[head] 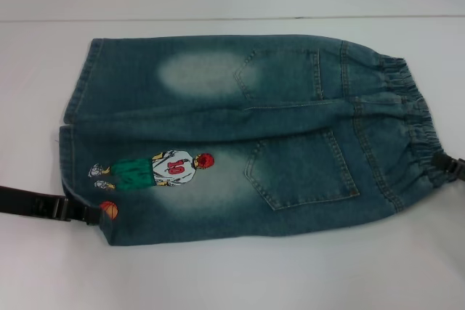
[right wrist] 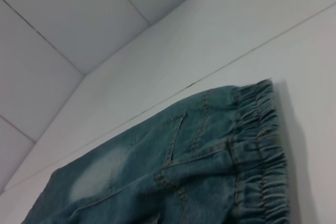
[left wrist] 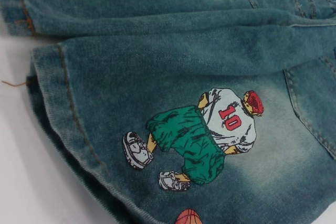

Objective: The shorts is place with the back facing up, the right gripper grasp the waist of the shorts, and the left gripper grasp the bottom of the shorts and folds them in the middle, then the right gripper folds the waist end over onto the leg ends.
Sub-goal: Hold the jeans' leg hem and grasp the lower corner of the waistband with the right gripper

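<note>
In the head view the left gripper (head: pixel 86 213) is tucked at the hem of the shorts (head: pixel 240 136), its fingertips hidden by denim. The right gripper (head: pixel 452 168) is cut off by the picture's edge beside the waist (head: pixel 410 117). Neither wrist view shows its own fingers.

Shorts (head: pixel 240 136): faded blue denim, pale washed patches, tan stitching. Cartoon player print (head: pixel 149 170): green shorts, white shirt, red "10". Orange ball (head: pixel 109 210). White table (head: pixel 290 274).
</note>
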### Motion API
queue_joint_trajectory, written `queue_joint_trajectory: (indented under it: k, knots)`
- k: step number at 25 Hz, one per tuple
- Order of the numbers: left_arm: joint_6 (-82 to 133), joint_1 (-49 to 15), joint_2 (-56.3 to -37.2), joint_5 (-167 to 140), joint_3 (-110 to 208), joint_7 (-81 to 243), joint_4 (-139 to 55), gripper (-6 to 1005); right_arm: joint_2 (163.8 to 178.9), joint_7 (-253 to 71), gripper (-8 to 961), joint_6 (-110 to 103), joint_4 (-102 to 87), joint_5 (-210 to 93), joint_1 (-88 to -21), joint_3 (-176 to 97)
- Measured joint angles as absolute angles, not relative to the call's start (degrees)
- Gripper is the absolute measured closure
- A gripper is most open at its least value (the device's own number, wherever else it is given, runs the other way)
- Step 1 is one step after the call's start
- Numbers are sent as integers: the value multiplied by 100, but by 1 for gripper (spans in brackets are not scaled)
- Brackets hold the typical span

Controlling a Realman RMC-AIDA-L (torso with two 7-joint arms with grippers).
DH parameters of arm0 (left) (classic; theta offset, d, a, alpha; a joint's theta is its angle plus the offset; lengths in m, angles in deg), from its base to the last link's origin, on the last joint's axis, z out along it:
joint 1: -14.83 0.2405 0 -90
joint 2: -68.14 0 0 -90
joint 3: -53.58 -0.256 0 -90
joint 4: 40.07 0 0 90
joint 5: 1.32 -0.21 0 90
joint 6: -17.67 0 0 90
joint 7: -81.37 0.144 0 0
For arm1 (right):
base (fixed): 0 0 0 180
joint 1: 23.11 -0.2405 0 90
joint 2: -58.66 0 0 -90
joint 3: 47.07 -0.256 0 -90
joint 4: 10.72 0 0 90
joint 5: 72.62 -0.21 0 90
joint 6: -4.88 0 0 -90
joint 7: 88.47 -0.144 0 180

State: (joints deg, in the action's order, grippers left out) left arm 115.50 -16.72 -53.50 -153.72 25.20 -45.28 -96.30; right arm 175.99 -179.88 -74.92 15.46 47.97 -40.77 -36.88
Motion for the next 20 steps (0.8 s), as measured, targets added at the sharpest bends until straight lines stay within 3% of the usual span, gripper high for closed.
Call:
queue_joint_trajectory:
  k: [20]
  knots:
    - [11602, -1672, -5350, -15301, 2526, -4545, -9632, 977, 17583, -18188, 46, -7834, 1570, 4813, -4199, -3482]
